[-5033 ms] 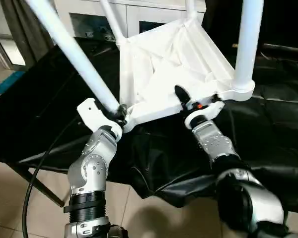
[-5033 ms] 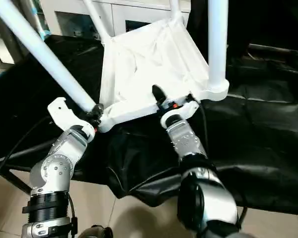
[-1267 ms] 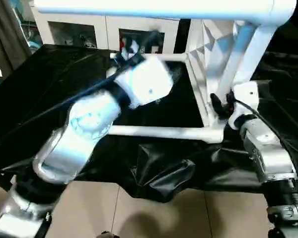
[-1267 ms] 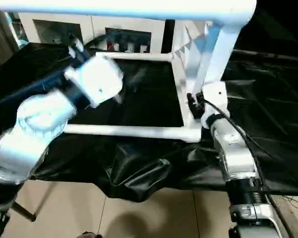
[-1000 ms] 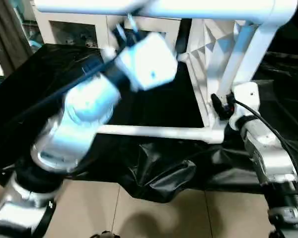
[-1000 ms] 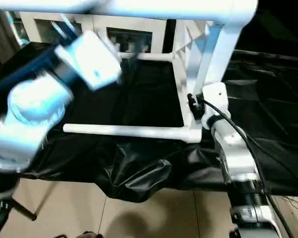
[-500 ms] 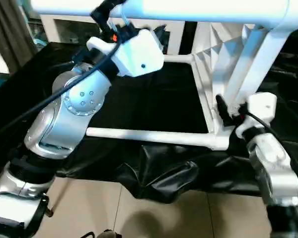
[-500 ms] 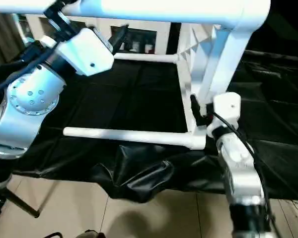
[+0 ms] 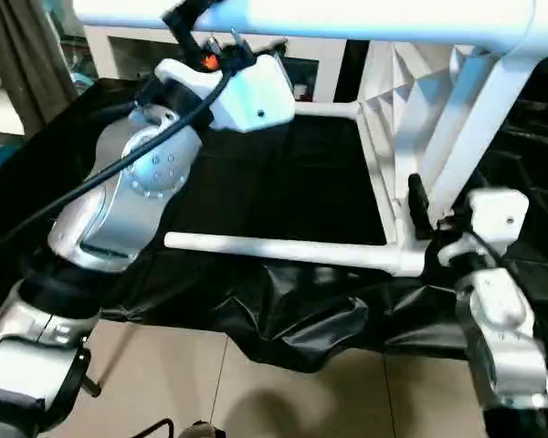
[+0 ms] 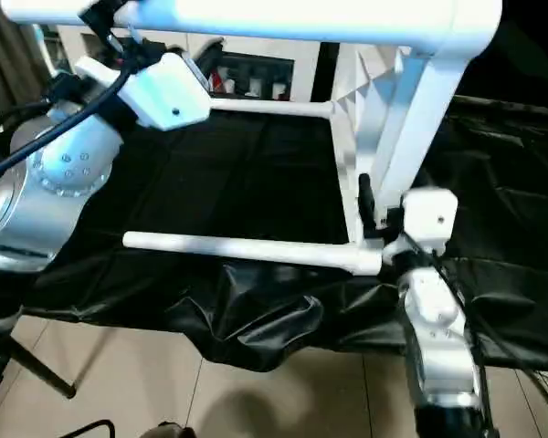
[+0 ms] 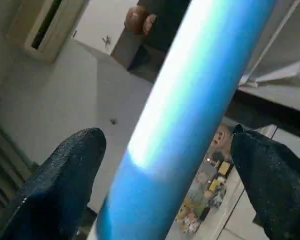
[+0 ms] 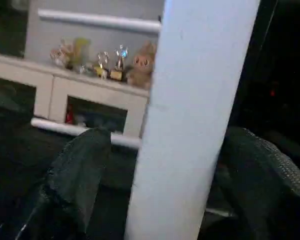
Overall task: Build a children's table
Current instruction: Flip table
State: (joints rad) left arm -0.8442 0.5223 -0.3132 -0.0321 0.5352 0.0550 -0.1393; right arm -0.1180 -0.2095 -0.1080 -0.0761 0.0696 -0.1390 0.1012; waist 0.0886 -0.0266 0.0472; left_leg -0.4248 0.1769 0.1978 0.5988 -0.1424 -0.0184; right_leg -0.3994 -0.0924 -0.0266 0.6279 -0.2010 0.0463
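— Table (image 9: 393, 100) tipped on its side on the black-draped worktop (image 9: 283, 182), top standing on edge towards the right end, legs pointing left. Lower leg (image 9: 274, 248) lying along the front edge, upper leg (image 9: 329, 18) running level high above it.

— And the left claw (image 11: 165, 150)?

— Raised to that upper leg, spread wide, black fingers (image 11: 65, 170) either side of the tube with daylight between. Nothing gripped. Long axis of the leg straight across the opening, so already between the jaws: by the look of it, only a squeeze needed.

— Right side?

— Right claw (image 12: 165, 165) low at the near right corner of the worktop, pointing up at the table's slanting white rim (image 9: 466, 119) just above the lower leg's socket. Open too, rim standing upright between the fingers, a gap plain on one side, the other harder to call. No hold there either.

— So which arm for which part?

— Left nearer the high leg, right nearer the rim, white cabinet (image 9: 128, 50) well behind both. Probably the key thing: leg level and rim upright, each crossing its claw squarely, so a turn onto the feet likely hanging on both closing together.
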